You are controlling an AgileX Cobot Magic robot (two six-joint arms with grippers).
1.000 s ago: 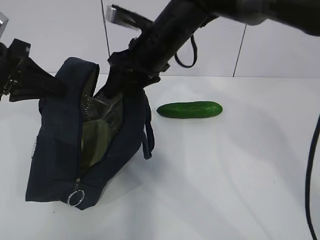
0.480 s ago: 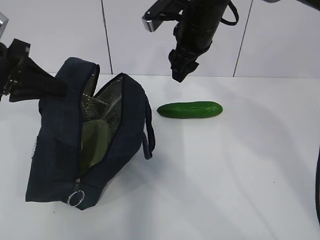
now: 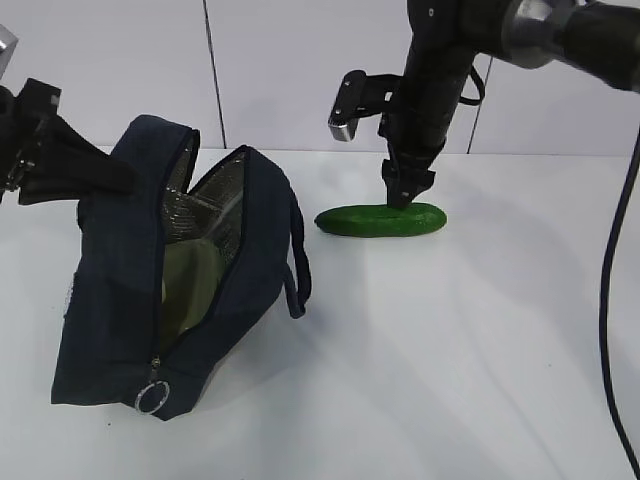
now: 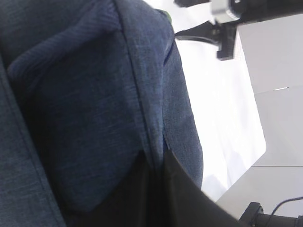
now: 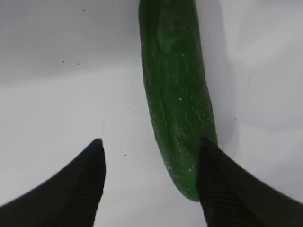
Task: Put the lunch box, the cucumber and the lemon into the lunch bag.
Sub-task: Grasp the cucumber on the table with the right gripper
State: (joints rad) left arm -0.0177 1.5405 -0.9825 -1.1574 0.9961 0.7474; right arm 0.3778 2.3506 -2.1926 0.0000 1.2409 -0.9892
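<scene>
- Cucumber lies flat on the white worktop, directly under the right pincer, which hangs spread above it with nothing between its jaws.
- In the right wrist view one dark fingertip overlaps the cucumber's rounded near end, while the other stands off to the side over bare worktop; the pincer is off-centre, not yet straddling the fruit.
- Whether that fingertip touches the skin or only hovers above it cannot be told from these views.
- Off to one side of the cucumber, toward the left pincer, the lunch bag sits unzipped, silver lining showing and its mouth gaping toward the right pincer.
- A pale green surface inside the bag looks like the lunch box already stowed; the lemon is not visible anywhere, so it may be inside too, but that is a guess.
- Left pincer is at the bag's outer edge, farthest from the right one; its jaws are hidden by navy fabric in the left wrist view, yet they are pressed together, apparently pinching the bag's fabric to keep it open.
- Step in hand, as I judge it: picking up the cucumber, probably the last item.
- Next move calls for shifting the right pincer sideways so both tips bracket the cucumber, lowering, and closing near the middle so it does not tip when lifted toward the bag's mouth.
</scene>
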